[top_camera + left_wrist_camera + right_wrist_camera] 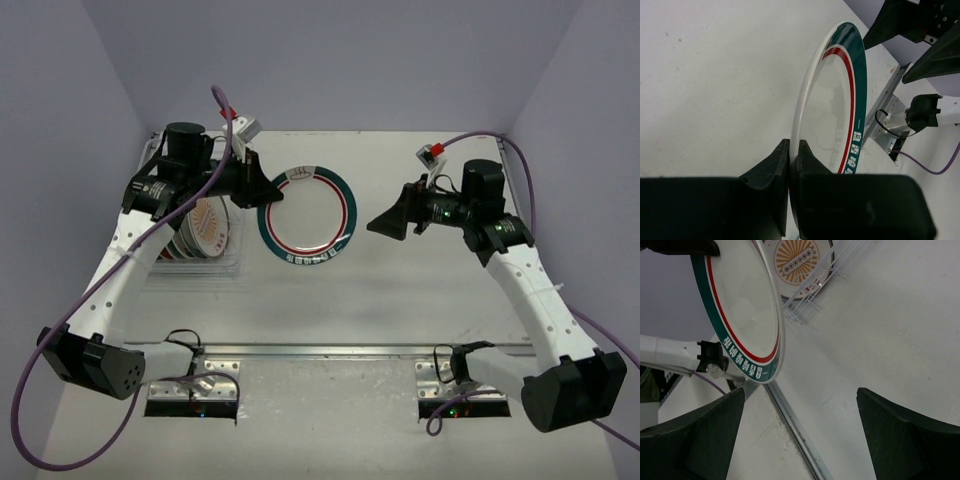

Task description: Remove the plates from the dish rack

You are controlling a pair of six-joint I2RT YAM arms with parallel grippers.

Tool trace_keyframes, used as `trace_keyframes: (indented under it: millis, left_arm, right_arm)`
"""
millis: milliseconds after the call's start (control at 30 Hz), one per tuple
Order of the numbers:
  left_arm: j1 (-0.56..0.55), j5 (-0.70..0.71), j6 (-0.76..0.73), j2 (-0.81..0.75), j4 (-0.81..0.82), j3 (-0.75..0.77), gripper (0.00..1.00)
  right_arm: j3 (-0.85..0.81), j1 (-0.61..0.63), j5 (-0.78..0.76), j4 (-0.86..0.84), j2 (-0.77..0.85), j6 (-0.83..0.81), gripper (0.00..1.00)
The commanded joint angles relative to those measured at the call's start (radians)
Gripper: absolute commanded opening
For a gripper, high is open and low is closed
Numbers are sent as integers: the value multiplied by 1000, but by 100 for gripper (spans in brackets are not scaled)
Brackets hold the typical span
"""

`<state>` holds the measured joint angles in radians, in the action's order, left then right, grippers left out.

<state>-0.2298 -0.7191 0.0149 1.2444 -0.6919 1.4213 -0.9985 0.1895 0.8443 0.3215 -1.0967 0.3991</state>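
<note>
Unloading step: my left fingers [770,170] grasp the round white, teal-and-red-rimmed plate [307,215] beside the wire dish rack [200,272]; right fingers [700,430] released. Next: pass it to my right fingers.

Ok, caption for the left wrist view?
Left fingers pinch the rim of a white plate with teal and red bands.

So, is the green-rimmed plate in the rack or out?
Out: the left gripper pinches its rim, holding the plate beside the rack, past its wires.
</note>
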Motion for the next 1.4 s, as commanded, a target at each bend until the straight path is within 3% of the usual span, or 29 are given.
trace_keyframes:
  millis: [0, 233, 400, 633, 700, 833, 933, 1100, 1200, 1367]
  left_arm:
    - [-6, -117, 7, -10, 88, -6, 0]
    - [-29, -116, -10, 18, 87, -35, 0]
    - [-39, -104, -10, 31, 80, -34, 0]
    - [-43, -63, -34, 40, 79, -33, 1]
    - [-43, -34, -24, 43, 80, -32, 13]
    - [-34, 75, 41, 40, 93, -28, 96]
    - [-15, 295, 64, 41, 103, -18, 100]
    - [62, 620, 121, 79, 95, 41, 100]
    - [76, 682, 149, 98, 92, 54, 100]
    - [80, 642, 148, 98, 103, 35, 100]
  right_arm:
    - [-30, 40, 32, -107, -56, 44, 90]
    - [-27, 125, 38, -79, -149, -1, 81]
    - [-26, 169, 39, -86, -184, 3, 68]
    - [-37, 202, 51, -98, -227, 48, 0]
    - [-31, 202, 44, -98, -226, 65, 0]
    - [-14, 185, 8, -102, -202, 95, 0]
    - [15, 113, -31, -120, -191, 125, 0]
    - [66, -131, -100, -160, -243, 237, 0]
    - [30, -291, -156, -162, -355, 321, 0]
    - [-99, -414, -254, -179, -551, 458, 0]
